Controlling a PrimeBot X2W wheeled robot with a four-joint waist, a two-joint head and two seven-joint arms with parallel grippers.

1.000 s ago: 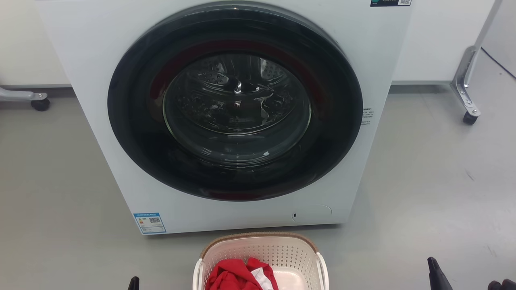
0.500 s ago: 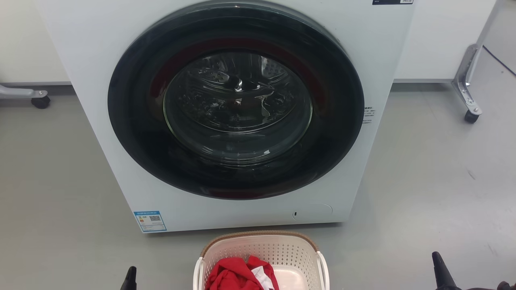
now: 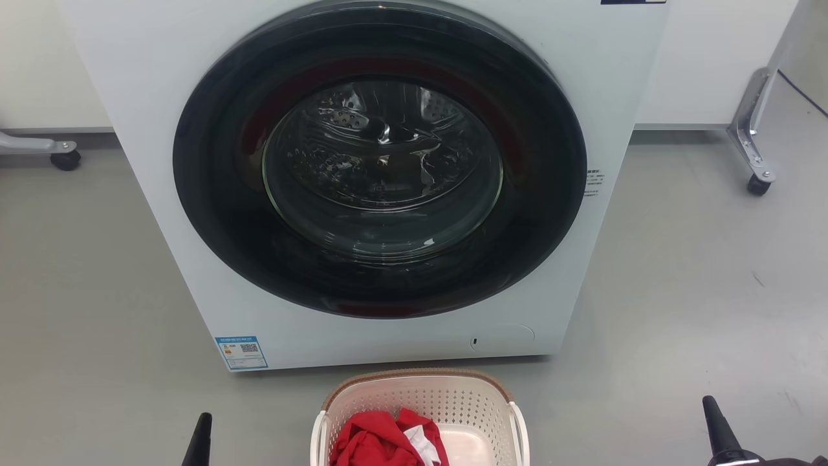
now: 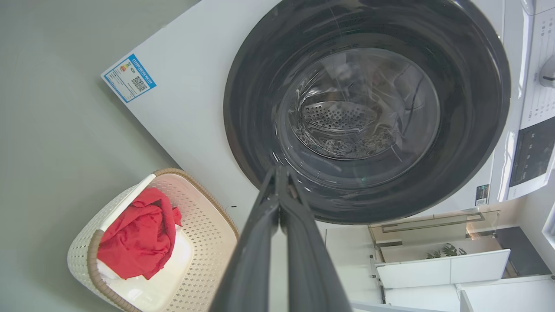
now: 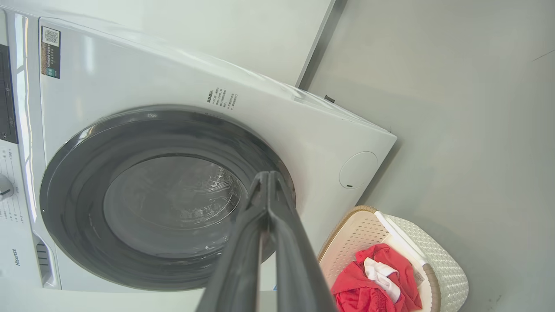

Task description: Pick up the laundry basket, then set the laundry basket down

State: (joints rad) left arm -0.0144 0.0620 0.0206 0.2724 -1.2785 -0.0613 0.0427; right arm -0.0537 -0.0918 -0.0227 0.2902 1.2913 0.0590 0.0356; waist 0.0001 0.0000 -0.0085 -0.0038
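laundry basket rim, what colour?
Brown, woven-look band around the cream-white laundry basket; shows best in the left wrist view.

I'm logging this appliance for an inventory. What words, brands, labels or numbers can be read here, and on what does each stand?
"Hisense": brand lettering on the front of the white front-loading washing machine, beside its door.
Blue-bordered label with QR code, at the machine's lower front corner: too small to read.
Dark sticker with QR code, at its upper front corner: too small to read.
Small printed lines beside the door: too small to read.
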